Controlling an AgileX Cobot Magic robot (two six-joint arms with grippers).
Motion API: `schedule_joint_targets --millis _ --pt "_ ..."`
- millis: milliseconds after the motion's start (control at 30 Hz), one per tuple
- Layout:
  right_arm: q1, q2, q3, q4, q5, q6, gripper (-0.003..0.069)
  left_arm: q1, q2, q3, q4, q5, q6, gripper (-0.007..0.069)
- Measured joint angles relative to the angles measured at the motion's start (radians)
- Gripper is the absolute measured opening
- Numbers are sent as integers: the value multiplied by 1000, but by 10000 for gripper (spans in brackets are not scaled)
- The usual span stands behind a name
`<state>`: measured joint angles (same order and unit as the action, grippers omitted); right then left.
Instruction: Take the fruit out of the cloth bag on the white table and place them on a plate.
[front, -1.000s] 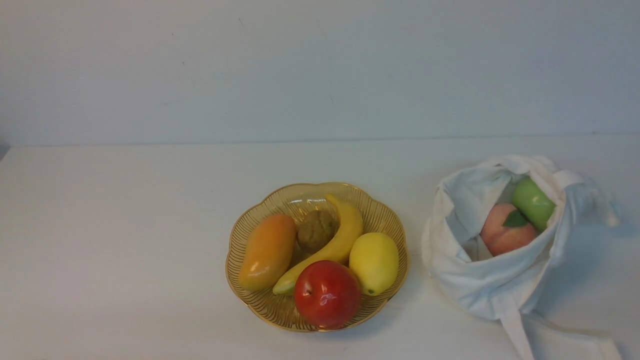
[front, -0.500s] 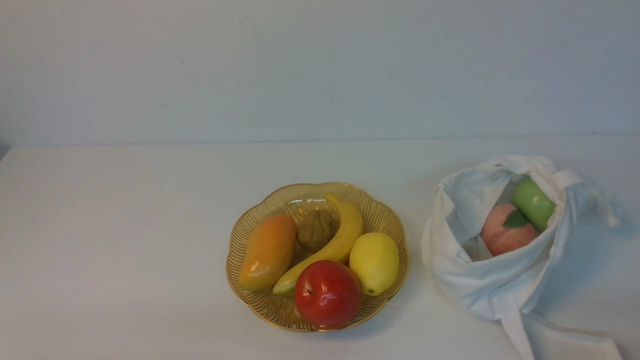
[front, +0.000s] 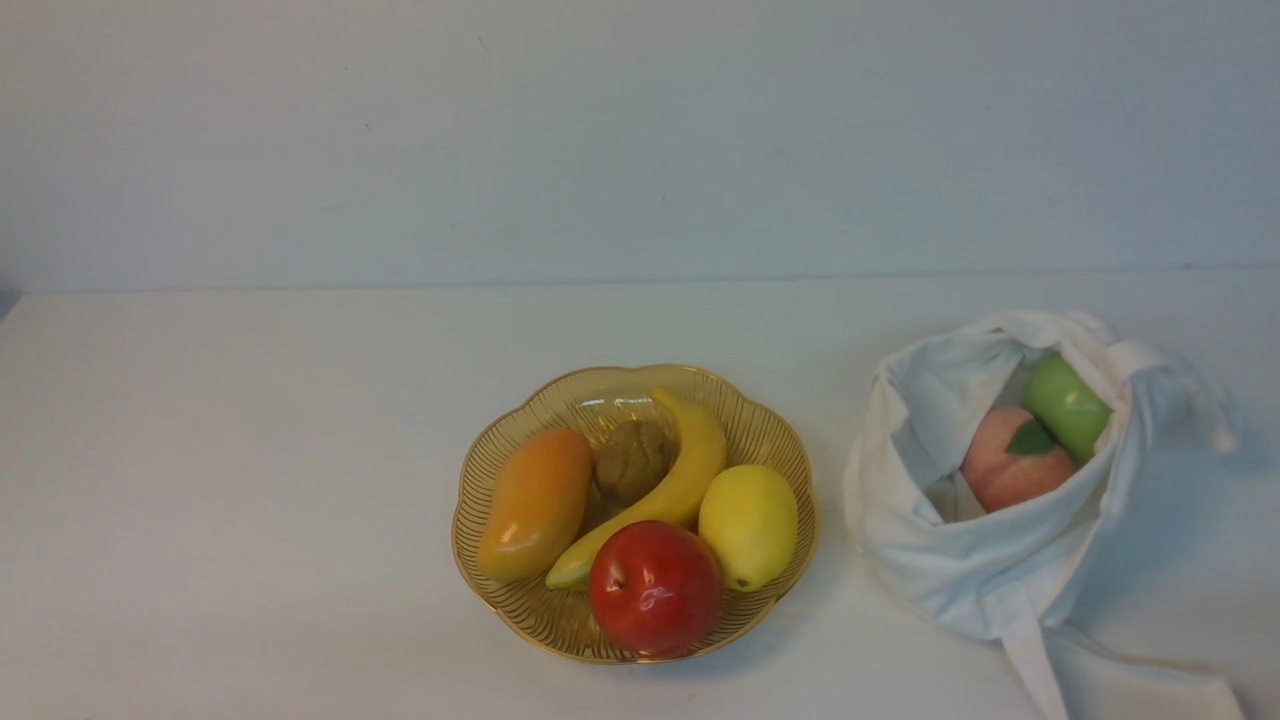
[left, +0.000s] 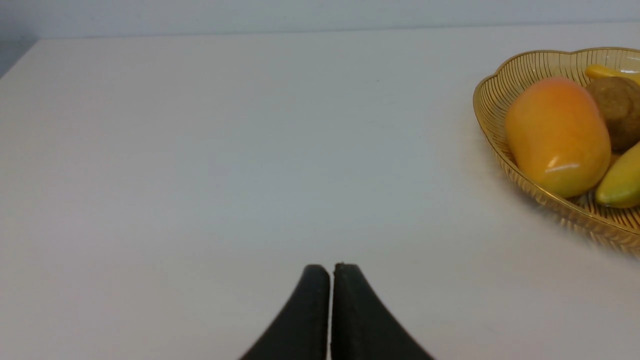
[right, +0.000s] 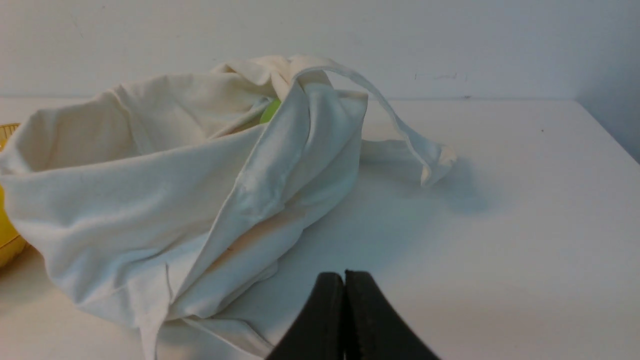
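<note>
Nearest, the left claw (left: 332, 272) and right claw (right: 345, 280) each have their tips together, gripping nothing. Toward the near edge of the desk (front: 250, 480), the amber plate (front: 520, 615) holds the red apple (front: 655, 588), lemon (front: 748, 527), banana (front: 690, 470), mango (front: 537, 505) and a brown fruit (front: 632, 461). Toward its right edge, the open cloth bag (front: 1000, 570) contains the peach (front: 1010, 460) and, just beyond, the green apple (front: 1068, 405).

The cloth bag (front: 1000, 560) is white, the plate (front: 780, 430) ribbed amber-gold, the peach (front: 1005, 465) pink.

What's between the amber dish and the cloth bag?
In the front view, just a narrow strip of bare white table separates the dish from the bag.
</note>
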<state>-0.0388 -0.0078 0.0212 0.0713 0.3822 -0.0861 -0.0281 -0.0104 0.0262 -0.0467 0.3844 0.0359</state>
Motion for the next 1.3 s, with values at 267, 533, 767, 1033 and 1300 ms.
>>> schedule_joint_targets --millis 267,533,767,1033,1300 --pt "0 0 0 -2 0 0 -15 0 0 0 0 0 0 -8" --pt "0 0 0 -2 0 0 -15 0 0 0 0 0 0 -8" --pt "0 0 0 -2 0 0 -15 0 0 0 0 0 0 -8" --pt "0 0 0 -2 0 0 -15 0 0 0 0 0 0 -8" --pt "0 0 0 -2 0 22 -15 0 0 0 0 0 0 -8"
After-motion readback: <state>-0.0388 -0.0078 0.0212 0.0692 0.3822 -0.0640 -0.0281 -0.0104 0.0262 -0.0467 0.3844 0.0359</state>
